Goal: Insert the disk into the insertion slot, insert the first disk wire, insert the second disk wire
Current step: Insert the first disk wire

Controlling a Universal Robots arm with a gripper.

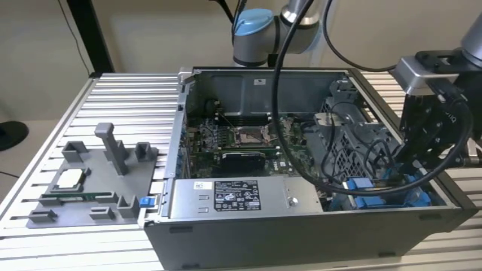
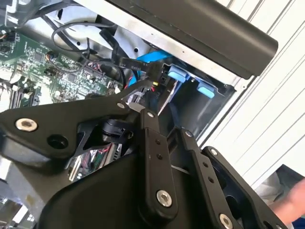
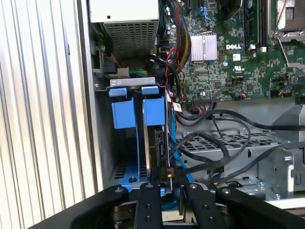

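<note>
Within blue-railed slot (image 3: 127,152), flat disk (image 3: 159,143)

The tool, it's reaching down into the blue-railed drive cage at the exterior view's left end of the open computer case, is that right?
Not quite. The tool reaches down into the blue-railed drive cage at the exterior view's right end of the open computer case, not its left end. The exterior view shows this.
</note>
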